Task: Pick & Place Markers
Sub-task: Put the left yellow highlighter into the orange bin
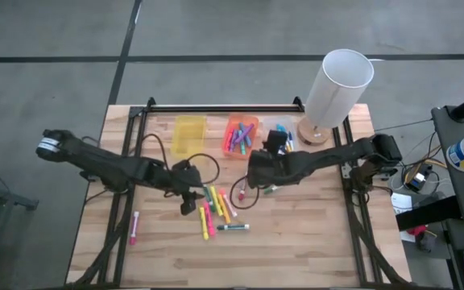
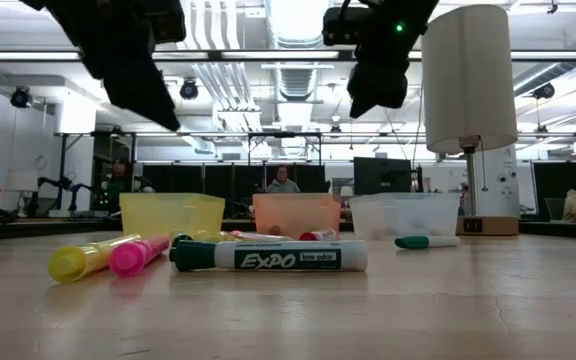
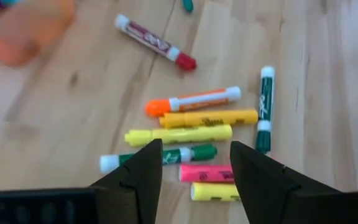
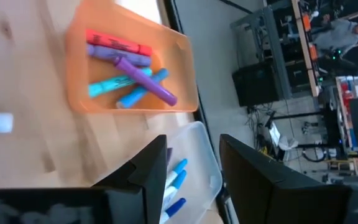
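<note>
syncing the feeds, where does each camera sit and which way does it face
High: above the table, looking straight down; both arms show.
Low: at tabletop height, looking level past the green Expo marker; both arms hang from above.
Left wrist: on the left arm, down at the marker pile; open left gripper shows.
Right wrist: on the right arm, toward the orange bin; right gripper shows.
Shared: high and right wrist both show the orange bin.

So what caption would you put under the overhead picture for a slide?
Left gripper open above scattered markers; right gripper empty near the orange bin.
</note>
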Robot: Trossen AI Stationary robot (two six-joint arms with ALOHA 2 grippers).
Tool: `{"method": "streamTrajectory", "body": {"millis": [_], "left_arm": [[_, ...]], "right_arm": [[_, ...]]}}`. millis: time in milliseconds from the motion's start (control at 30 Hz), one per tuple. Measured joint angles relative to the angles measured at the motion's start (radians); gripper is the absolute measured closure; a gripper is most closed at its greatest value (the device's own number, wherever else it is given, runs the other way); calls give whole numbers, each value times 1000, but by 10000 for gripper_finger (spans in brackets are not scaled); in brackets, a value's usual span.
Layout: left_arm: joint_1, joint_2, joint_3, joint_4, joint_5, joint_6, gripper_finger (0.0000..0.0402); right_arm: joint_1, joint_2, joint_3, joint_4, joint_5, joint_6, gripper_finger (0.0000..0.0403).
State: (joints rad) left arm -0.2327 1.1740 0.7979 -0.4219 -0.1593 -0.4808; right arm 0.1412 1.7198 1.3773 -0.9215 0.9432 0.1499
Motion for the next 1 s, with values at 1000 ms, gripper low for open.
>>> {"method": "streamTrajectory", "body": {"millis": [1000], "left_arm": [[16,-15,2,3,-57,54,220]], "right_arm": [[-44,-18,-19,206,-162,-317,270]]}}
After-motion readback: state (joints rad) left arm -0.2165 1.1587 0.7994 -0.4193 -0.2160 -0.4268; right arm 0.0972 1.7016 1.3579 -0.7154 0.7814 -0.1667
